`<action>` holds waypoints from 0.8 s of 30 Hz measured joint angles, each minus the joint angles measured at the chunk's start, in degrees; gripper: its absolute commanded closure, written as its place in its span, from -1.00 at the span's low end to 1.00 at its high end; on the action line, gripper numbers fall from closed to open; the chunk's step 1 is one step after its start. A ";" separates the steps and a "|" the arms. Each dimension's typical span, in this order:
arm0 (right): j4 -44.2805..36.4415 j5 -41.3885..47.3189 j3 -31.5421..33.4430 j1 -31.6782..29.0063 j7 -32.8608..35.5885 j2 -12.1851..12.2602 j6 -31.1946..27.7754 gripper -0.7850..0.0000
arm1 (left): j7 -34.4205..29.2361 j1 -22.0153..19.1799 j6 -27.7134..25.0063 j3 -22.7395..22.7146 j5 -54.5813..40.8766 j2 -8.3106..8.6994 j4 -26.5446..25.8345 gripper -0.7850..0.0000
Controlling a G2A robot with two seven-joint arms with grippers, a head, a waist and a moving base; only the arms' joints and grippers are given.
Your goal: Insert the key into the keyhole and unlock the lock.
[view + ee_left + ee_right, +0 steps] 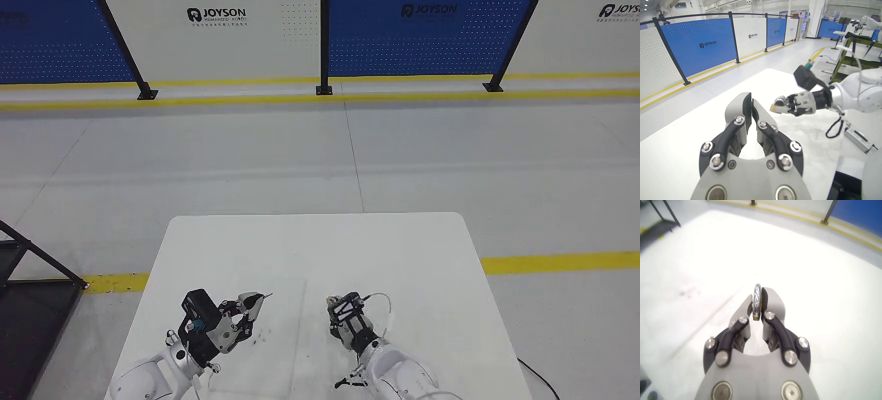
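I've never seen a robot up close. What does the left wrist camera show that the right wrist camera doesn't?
Left wrist view alone: the left gripper, fingers shut together, and the white right arm seen from outside. Right wrist view alone: the lock edge-on, pinched between the two pads of the right gripper. Both: the lock held in the right gripper, down at the white table.

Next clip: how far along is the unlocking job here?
Done: the right claw holds the lock down at the table. In hand: the left claw is shut, seemingly on the key, whose thin tip pokes out toward the lock, a gap apart. Left: inserting the key and turning it.
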 measured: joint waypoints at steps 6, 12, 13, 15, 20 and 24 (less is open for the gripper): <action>-4.71 15.16 6.84 -2.51 -9.01 1.00 -12.49 1.00 | 5.32 -2.59 0.54 3.16 -0.69 -0.30 0.26 1.00; -3.79 27.70 8.61 -0.41 -6.72 1.63 -27.93 1.00 | 13.10 -7.08 -3.90 7.91 -3.12 -0.67 4.10 1.00; -3.59 29.78 8.90 0.11 -6.19 1.69 -29.78 1.00 | 14.62 -7.76 -4.33 8.68 -3.14 -0.76 5.14 1.00; -3.07 34.17 9.87 1.07 -5.43 1.92 -33.79 1.00 | 16.97 -9.54 -6.07 10.72 -4.21 -0.97 7.66 1.00; -2.83 35.95 10.64 1.40 -5.29 2.06 -35.41 1.00 | 17.54 -11.62 -7.37 12.43 -6.37 -1.18 10.63 1.00; -2.85 35.91 10.63 1.39 -5.30 2.06 -35.38 1.00 | 17.53 -11.56 -7.33 12.38 -6.29 -1.17 10.54 1.00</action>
